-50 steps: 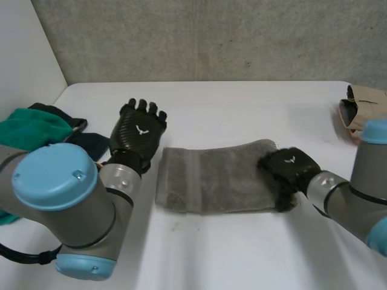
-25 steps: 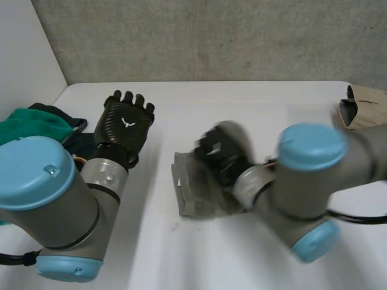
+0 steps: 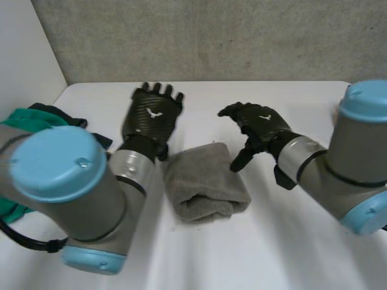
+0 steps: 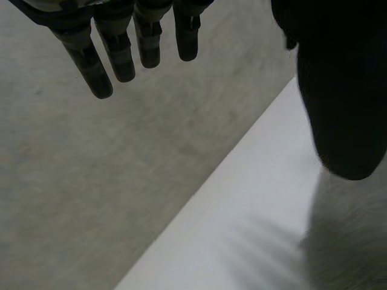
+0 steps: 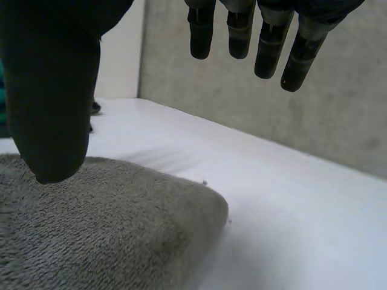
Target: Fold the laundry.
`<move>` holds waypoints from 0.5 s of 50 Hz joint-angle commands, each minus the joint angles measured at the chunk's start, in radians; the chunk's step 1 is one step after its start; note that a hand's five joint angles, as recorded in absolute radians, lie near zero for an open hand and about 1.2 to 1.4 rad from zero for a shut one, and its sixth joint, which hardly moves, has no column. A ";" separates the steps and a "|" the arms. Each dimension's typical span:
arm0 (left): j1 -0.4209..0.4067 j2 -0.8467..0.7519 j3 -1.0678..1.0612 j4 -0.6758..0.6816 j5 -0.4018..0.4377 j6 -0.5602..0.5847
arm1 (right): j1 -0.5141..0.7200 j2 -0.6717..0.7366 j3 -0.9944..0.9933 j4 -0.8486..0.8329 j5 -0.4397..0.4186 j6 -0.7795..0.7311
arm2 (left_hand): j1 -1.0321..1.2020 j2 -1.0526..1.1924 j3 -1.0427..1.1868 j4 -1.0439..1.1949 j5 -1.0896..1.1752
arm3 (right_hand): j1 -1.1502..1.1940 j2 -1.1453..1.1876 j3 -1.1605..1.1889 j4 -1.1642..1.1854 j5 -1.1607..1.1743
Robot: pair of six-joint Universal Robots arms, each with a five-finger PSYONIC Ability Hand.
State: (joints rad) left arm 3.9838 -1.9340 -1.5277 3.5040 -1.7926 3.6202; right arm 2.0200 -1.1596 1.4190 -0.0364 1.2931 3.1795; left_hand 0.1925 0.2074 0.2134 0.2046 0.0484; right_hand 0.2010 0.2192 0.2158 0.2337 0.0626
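Folded grey towel point(image 3: 205, 187) on a white tabletop point(image 3: 272, 241), a robot hand hovering at each side.

At the far left edge lies a heap of green cloth point(image 3: 27, 121) — probably more laundry. The left hand point(image 3: 154, 115) hangs just left of and beyond the towel, fingers straight, empty. The towel sits mid-tabletop as a thick pad. The right hand point(image 3: 257, 124) is spread wide, holding nothing, thumb just above the towel's right edge. This fold looks finished — next likely means setting the towel aside and reaching for the green cloth.
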 commanded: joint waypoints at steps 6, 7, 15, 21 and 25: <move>-0.069 -0.224 0.162 -0.250 -0.065 -0.216 | -0.009 0.201 -0.210 0.191 -0.005 -0.020 | -0.018 -0.033 -0.039 -0.030 -0.048 | -0.026 -0.045 -0.041 -0.059 -0.063; -0.071 -0.232 0.161 -0.267 -0.073 -0.215 | -0.004 0.237 -0.244 0.219 -0.008 -0.021 | -0.018 -0.033 -0.039 -0.030 -0.048 | -0.026 -0.045 -0.041 -0.059 -0.063; -0.069 -0.279 0.147 -0.325 -0.079 -0.207 | 0.049 0.386 -0.364 0.308 0.012 -0.145 | -0.018 -0.033 -0.039 -0.030 -0.048 | -0.026 -0.045 -0.041 -0.059 -0.063; -0.066 -0.296 0.147 -0.329 -0.076 -0.183 | 0.063 0.419 -0.377 0.319 0.038 -0.268 | -0.018 -0.033 -0.039 -0.030 -0.048 | -0.026 -0.045 -0.041 -0.059 -0.063; -0.069 -0.284 0.153 -0.316 -0.067 -0.150 | 0.068 0.387 -0.368 0.308 0.054 -0.277 | -0.018 -0.033 -0.039 -0.030 -0.048 | -0.026 -0.045 -0.041 -0.059 -0.063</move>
State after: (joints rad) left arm 3.9157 -2.2298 -1.3790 3.1723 -1.8715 3.4260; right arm 2.0801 -0.7432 1.0377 0.2840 1.3215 2.9500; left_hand 0.1925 0.2074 0.2134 0.2045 0.0484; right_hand 0.2010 0.2192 0.2157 0.2337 0.0626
